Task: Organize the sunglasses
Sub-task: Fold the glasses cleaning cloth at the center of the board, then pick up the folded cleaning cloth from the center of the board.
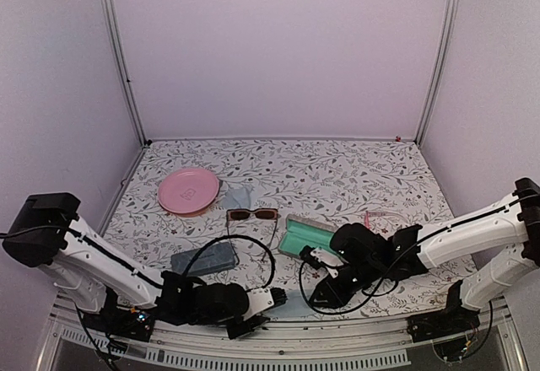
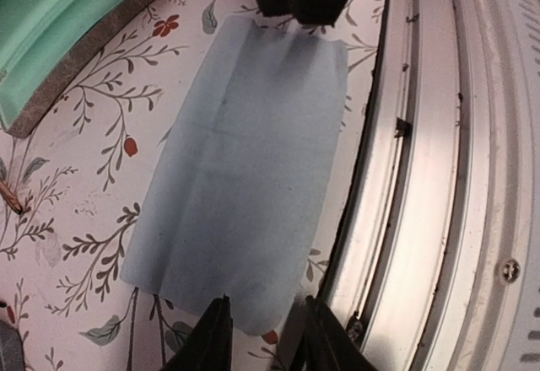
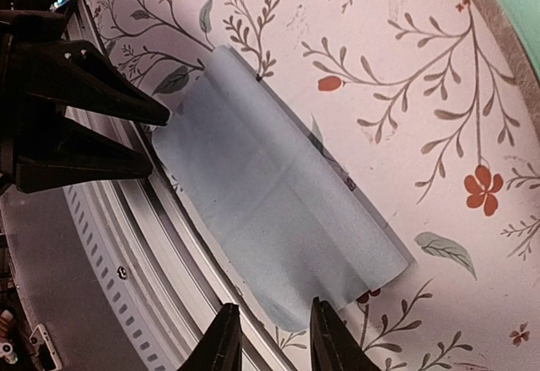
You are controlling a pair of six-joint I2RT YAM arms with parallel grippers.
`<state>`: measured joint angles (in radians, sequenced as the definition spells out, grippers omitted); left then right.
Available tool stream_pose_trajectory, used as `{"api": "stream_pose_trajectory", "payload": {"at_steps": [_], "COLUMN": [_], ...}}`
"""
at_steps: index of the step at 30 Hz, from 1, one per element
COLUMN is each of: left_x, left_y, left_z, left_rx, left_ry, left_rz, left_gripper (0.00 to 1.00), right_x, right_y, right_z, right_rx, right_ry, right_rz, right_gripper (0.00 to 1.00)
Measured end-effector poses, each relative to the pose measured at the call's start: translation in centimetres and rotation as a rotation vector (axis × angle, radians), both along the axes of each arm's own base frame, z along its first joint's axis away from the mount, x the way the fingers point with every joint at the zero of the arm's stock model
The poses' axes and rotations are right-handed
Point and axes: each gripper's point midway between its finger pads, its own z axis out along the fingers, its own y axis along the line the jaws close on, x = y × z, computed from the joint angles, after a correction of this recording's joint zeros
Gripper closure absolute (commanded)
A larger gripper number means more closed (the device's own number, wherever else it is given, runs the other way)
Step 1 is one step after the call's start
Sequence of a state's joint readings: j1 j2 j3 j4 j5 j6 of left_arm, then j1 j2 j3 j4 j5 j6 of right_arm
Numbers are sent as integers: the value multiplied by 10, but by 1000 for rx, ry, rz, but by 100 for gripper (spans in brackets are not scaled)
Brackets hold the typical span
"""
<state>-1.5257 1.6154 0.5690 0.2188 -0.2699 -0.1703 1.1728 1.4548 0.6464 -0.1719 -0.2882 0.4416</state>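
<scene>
From my station I saw the left gripper (image 2: 266, 303) slightly spread at one end of the flat pale blue cloth (image 2: 245, 160), the dark-framed sunglasses (image 1: 252, 214) lying farther back between pink plate (image 1: 187, 190) and open green case (image 1: 306, 238), and the right gripper (image 3: 274, 305) likewise spread at the cloth's other end.

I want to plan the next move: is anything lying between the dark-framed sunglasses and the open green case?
Nothing lies between them. The dark-framed sunglasses sit close beside the open green case, only bare floral tablecloth in the gap. The left arm's black cable loops just on its near side.
</scene>
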Motion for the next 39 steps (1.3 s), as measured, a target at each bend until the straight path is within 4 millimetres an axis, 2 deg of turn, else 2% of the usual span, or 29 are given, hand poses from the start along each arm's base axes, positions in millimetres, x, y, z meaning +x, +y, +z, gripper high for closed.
{"api": "stream_pose_trajectory", "payload": {"at_steps": [4,10,17,24,28,34,39], "left_x": [-5,-3,41,63,63,60,57], "left_y": [2,5,10,10,8,6,1], "left_z": [13,37,41,24,14,5,2], "left_rx": [-27,-107,-151,-134,-121,-111,-119], "left_ry": [13,51,137,247,307,369,392], "left_rz": [-13,-30,45,50,31,2,-25], "left_gripper": [54,46,40,33,35,44,53], "right_x": [8,29,48,48,45,37,38], "right_y": [1,-6,-12,-9,-7,-13,-11], "right_z": [12,13,4,-7,-8,-16,-16], "right_rx": [26,24,11,15,37,37,51], "right_ry": [-31,-32,-12,36,53,84,85], "right_rz": [-42,-125,-181,-168,-153,-141,-139], "right_gripper": [62,57,55,55,55,55,56]}}
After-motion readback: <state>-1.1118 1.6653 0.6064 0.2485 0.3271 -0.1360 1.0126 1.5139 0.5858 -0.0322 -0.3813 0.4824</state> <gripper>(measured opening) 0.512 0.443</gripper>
